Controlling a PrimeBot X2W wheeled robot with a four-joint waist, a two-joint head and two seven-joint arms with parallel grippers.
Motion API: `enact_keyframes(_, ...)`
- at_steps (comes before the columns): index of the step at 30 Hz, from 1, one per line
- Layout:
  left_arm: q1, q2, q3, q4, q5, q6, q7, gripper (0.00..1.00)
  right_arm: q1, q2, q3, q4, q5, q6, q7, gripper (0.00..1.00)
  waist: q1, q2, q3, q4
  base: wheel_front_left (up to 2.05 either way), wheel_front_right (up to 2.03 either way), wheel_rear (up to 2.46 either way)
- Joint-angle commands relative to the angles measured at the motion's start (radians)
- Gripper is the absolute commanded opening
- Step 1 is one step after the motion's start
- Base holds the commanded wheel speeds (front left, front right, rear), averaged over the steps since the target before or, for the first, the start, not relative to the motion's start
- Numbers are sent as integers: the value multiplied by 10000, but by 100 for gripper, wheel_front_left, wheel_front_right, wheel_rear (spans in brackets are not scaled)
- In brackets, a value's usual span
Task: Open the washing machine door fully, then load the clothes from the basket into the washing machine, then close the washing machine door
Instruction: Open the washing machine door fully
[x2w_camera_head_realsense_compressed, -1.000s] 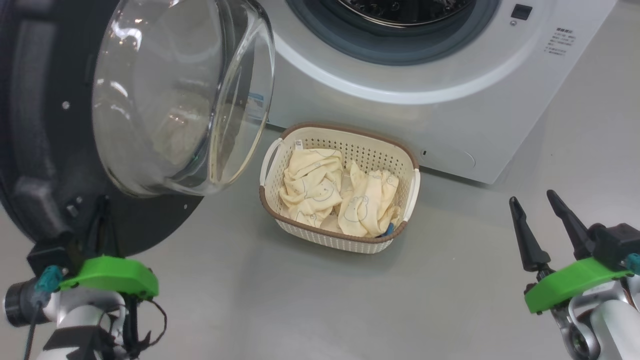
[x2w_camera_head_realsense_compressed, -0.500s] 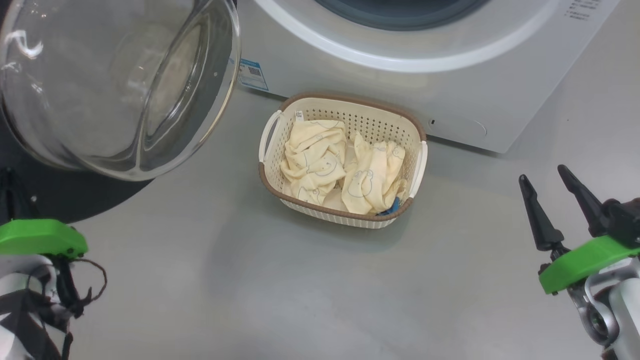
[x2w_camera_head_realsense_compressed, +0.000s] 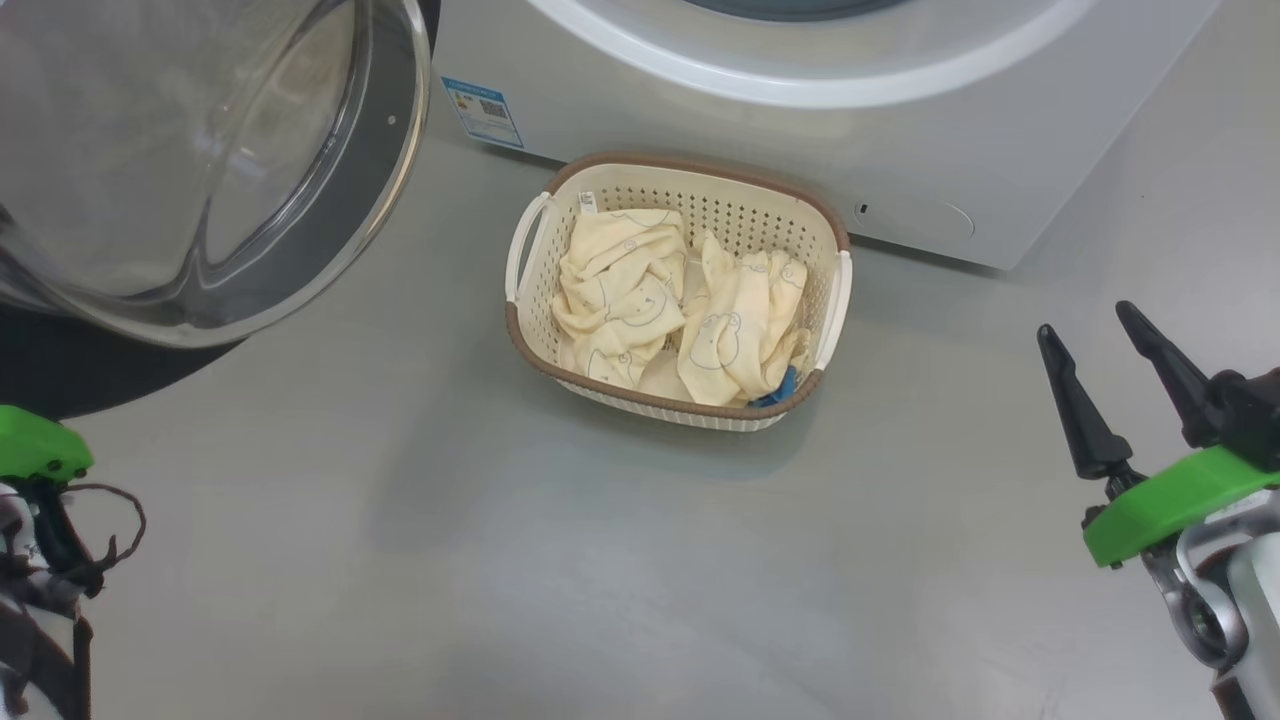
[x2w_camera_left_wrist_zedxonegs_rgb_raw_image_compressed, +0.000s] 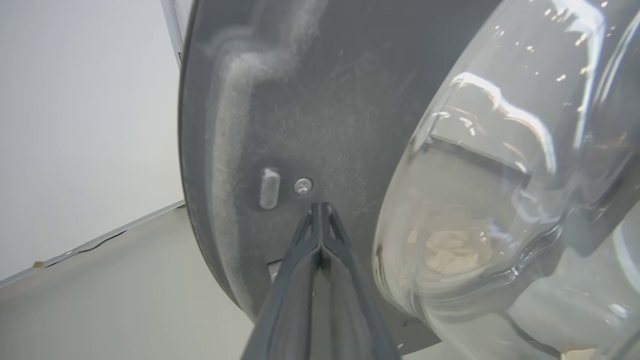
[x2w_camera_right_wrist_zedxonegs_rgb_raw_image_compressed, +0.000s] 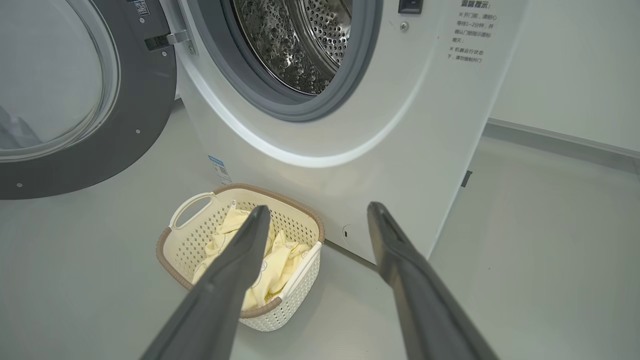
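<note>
Left gripper: the two dark fingers are pressed together with nothing between them, tips at the dark inner face of the washing machine door, just below a screw; contact cannot be told.
Right gripper: fingers spread wide and empty, above the grey floor, well to the right of the basket.
Basket: upright on the floor, just in front of the washing machine's base; its long axis runs left to right along the machine's front, with a white handle at each end.
Basket contents: crumpled pale yellow clothes, with a small blue piece at the near right corner.
Washing machine door: swung open to the left; its glass bowl bulges toward the basket side.
Washing machine: white front facing the robot.
Drum: perforated steel, no cloth visible in the part seen.
</note>
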Motion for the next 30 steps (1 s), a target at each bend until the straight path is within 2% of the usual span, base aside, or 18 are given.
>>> enact_keyframes(1, -371, 485, 534, -189, 182, -31, -67, 0, -271, -259, 127, -329, 71, -29, 45, 100, 0, 0, -25, -7, 0, 0, 0)
enact_keyframes(6, -337, 280, 805, -230, 703, -283, -68, 0, -239, -174, 95, -199, 104, -29, -61, 100, 0, 0, -269, -3, 0, 0, 0)
enact_keyframes(14, 208, -10, 1075, -1032, 1357, -564, -68, 0, -61, 167, 148, 136, 185, -29, -361, 100, 0, 0, -900, -66, 0, 0, 0)
enact_keyframes(23, 1174, -463, 990, -3034, 1907, -800, -68, 0, 250, 653, 210, 571, 327, -29, -711, 100, 0, 0, -1775, -432, 0, 0, 0)
enact_keyframes(30, 1956, -604, 539, -4758, 2182, -908, 146, 0, 492, 960, 220, 776, 346, -29, -840, 100, 0, 0, -2300, -1045, 0, 0, 0)
